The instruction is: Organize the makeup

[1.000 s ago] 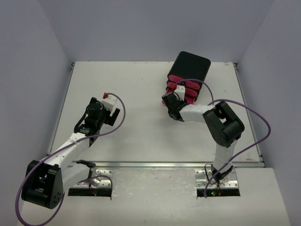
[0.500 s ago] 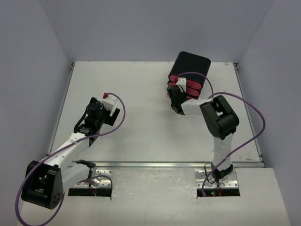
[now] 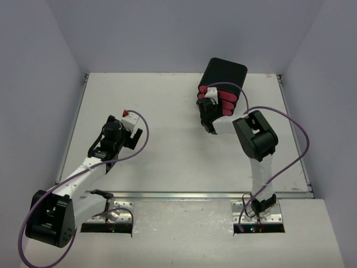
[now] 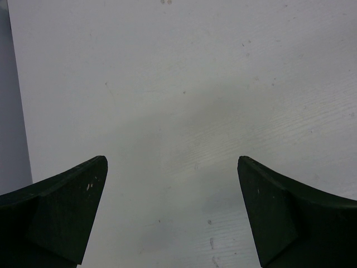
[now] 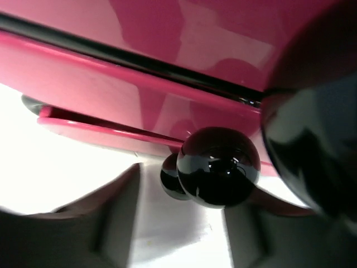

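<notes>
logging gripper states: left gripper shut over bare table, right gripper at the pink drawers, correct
No: the left gripper is open, fingers wide apart, per the left wrist view. It is over bare table; the right gripper is at the pink drawers.

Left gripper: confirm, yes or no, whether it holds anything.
No: the left gripper is open, only bare table between its fingers.
</notes>
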